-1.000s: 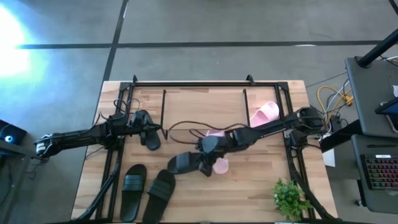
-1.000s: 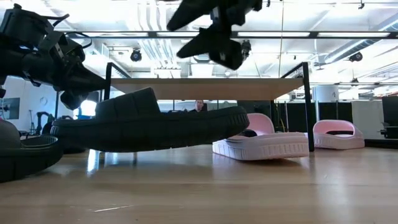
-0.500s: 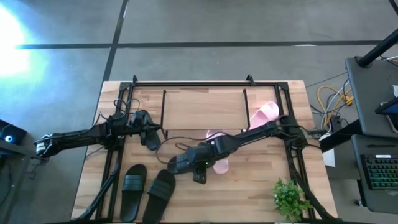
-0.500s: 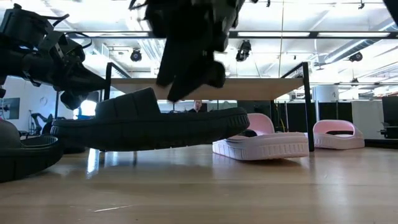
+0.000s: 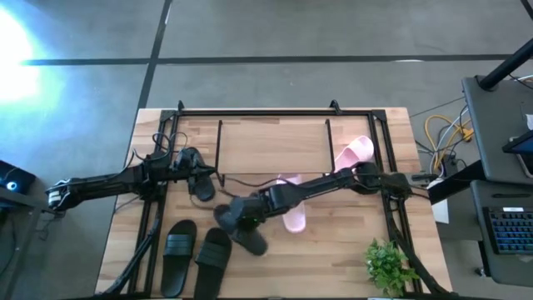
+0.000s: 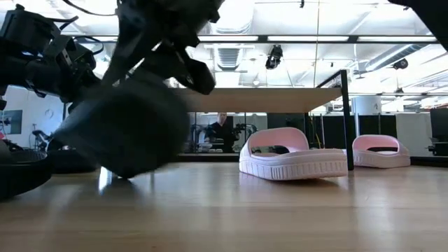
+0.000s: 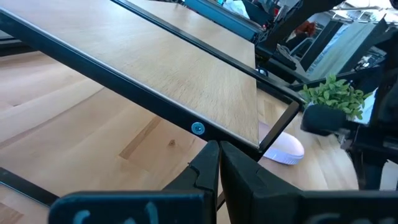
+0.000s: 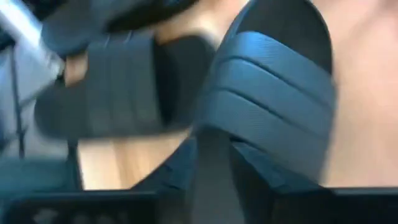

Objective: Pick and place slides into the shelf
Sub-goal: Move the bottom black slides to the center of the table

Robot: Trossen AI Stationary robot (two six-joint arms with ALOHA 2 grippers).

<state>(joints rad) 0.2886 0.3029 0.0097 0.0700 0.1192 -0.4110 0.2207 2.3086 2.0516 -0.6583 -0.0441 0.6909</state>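
Pick step: right gripper (image 5: 236,218), centre frame, jaws closing on a black slide (image 5: 241,229); next, carry it to the shelf (image 5: 273,146). Left gripper (image 5: 202,173) jaws closed, empty.

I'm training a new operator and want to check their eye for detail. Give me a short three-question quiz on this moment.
1. Count: how many pale pink open-toe slide sandals show in the high view?
2. True or false: a sandal lies on the light wood top board of the small black wire-legged shelf.
3. Which gripper is at the matte black slide sandal near the table's middle? A) left B) right C) neither

Key:
1. Two.
2. False; the board is bare.
3. B; the right gripper reaches across to it, while the left gripper waits by the shelf's left legs.
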